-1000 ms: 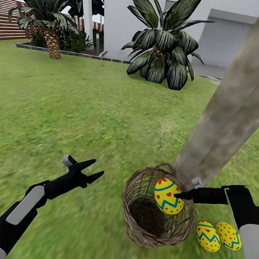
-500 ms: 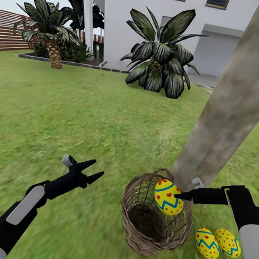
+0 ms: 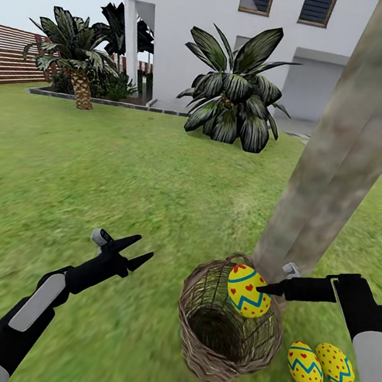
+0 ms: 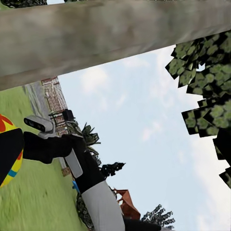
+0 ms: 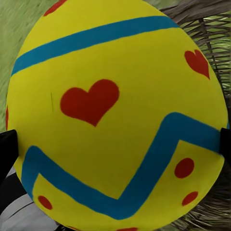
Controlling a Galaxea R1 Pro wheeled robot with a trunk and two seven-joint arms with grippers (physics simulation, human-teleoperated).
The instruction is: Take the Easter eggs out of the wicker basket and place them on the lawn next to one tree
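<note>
The right gripper [image 3: 262, 286] is clenched on the third egg [image 3: 248, 290], which is held above the rim of the wicker basket [image 3: 199, 292], on the side nearest the tree [image 3: 337, 172]. In the right wrist view the held egg [image 5: 115, 115] is seen close up w/ a dark finger pad at each side, and basket weave [image 5: 207, 33] behind it. The left gripper [image 3: 134, 251] is spread and holds nothing; it hovers over the lawn [image 3: 95, 169], well apart from the basket. From the left wrist view, an edge of the egg [image 4: 12, 159] and the right arm [image 4: 77, 168] are picked out below the trunk [image 4: 96, 33].

Two other eggs [image 3: 318, 364] are lying on the grass just beside the basket, near the trunk base, touching or almost touching each other.

Change vs 1 s ago: very little in the arms. The egg, gripper and basket are found at nearly the same spots; the view has tilted up, so more of the house [image 3: 203, 6] and the palm [image 3: 76, 60] is taken in. That is read as camera motion, not object motion. The lift seems paused.

For the task: the basket interior looks empty, so approx. two thirds is judged done. What is left is carrying this egg clear of the rim and setting it down by the other two next to the same tree. A snag on the rim is the risk to be watched.
</note>
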